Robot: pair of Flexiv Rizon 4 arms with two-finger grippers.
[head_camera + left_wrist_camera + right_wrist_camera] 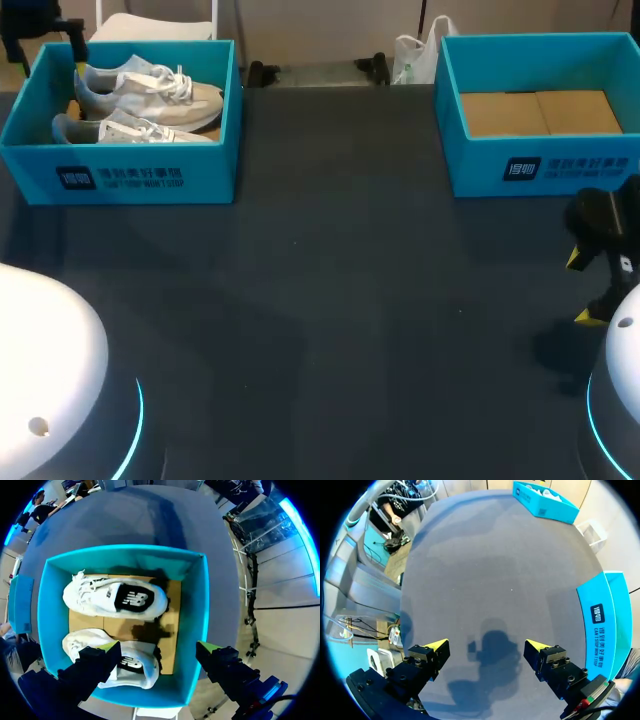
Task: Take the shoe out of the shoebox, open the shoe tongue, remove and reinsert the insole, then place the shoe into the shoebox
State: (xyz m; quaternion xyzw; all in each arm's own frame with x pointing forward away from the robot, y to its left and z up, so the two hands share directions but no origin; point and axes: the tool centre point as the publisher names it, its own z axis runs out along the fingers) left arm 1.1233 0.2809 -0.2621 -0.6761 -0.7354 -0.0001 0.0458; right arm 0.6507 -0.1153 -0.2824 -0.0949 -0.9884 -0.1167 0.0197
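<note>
Two pale grey-white shoes, one (150, 92) behind the other (130, 130), lie side by side in the blue shoebox (130, 175) at the table's far left. My left gripper (157, 649) hangs open above that box, looking straight down into it. Under it are the shoe with a dark insole (115, 599) and the second shoe (131, 664), which is partly hidden by one finger. The box wall (201, 610) runs between the fingers. My right gripper (582, 288) stands open over bare table at the right edge, holding nothing (486, 646).
A second blue shoebox (540, 165) with only a cardboard floor stands at the far right, beside my right gripper (600, 620). The dark table (330, 330) stretches between the boxes. White arm bases sit at both near corners.
</note>
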